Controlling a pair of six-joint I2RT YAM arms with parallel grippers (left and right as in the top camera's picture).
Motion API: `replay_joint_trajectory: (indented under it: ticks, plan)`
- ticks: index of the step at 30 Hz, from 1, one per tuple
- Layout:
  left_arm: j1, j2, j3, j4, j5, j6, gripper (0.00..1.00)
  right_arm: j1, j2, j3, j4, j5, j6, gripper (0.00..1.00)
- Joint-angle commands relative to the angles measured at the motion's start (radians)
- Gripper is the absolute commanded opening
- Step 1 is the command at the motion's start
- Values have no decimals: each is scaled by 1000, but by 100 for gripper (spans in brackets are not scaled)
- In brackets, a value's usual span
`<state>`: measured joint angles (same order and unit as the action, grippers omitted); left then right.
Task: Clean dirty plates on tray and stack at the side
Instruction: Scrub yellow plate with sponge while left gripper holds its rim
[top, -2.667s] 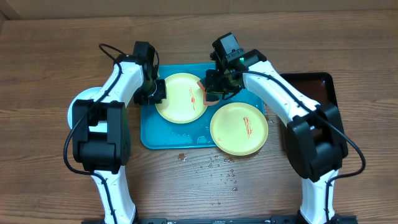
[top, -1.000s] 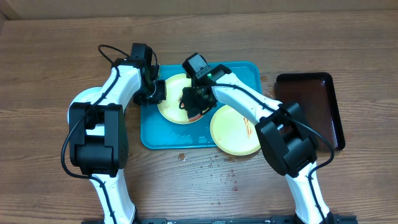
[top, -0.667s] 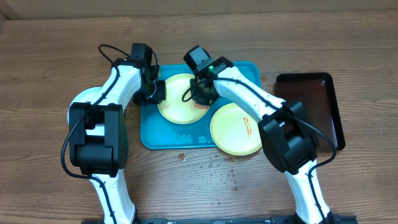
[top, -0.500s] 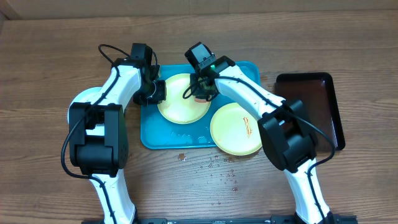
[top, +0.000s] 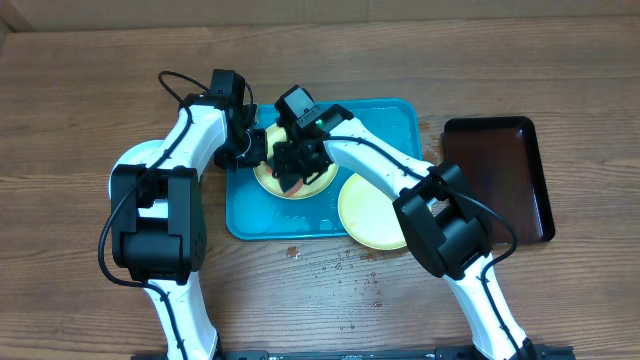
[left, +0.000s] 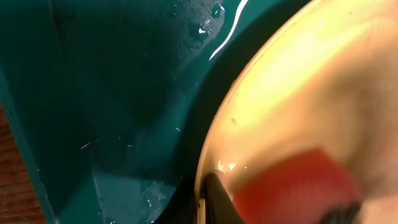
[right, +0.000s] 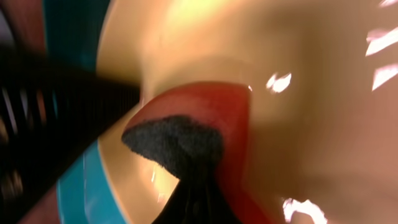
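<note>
A pale-yellow plate (top: 318, 180) lies on the left half of the turquoise tray (top: 395, 120). My left gripper (top: 252, 150) is shut on that plate's left rim; the left wrist view shows its fingers (left: 208, 194) pinching the rim (left: 249, 118). My right gripper (top: 290, 172) is shut on a red sponge with a dark scrub side (right: 186, 134) and presses it onto the plate's lower-left part. A second pale-yellow plate (top: 370, 215) lies at the tray's lower right, overhanging the edge. A pale-blue plate edge (top: 113, 182) shows under the left arm.
A dark glossy tray (top: 500, 170) stands at the right of the table. Water drops (top: 350, 270) lie on the wood in front of the turquoise tray. The tray's floor is wet (left: 124, 93).
My right gripper has swept the sponge back and forth over the plate and now sits at its lower left. The left gripper has kept its hold on the rim.
</note>
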<state>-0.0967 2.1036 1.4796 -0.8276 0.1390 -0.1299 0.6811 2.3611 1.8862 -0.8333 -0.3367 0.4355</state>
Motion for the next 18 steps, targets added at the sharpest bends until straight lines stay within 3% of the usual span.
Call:
replay_joint_trajectory:
  ticks: [1,9,18]
  plan:
    - [-14,69,-54,-5,-61,34,4,-41,31,8,-103,32,-21,4]
    - [-14,69,-53,-4,-61,34,4,-158,31,58,-224,295,-21,4]
    - [-14,69,-53,-5,-62,34,4,-138,54,57,36,93,-15,4]
